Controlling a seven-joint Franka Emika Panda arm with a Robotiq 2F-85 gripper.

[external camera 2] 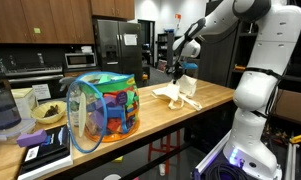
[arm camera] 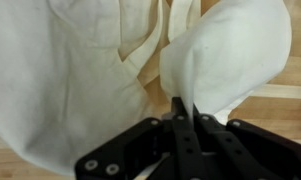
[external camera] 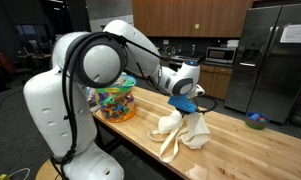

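Cream-white crumpled fabric tote bag (external camera: pixel 180 132) is lying on the light wooden butcher-block counter (external camera: pixel 245 148). One fold is pinched up off the surface by the black two-finger gripper (arm camera: pixel 182 108), jaws squeezed right together on it, which is pretty clear in the wrist view. The rest droops down and spreads over the wood. Off to its left in an exterior view is a see-through mesh bag (external camera: pixel 114 102) stuffed with colourful toys, and a small blue bowl (external camera: pixel 255 121) sits far right.
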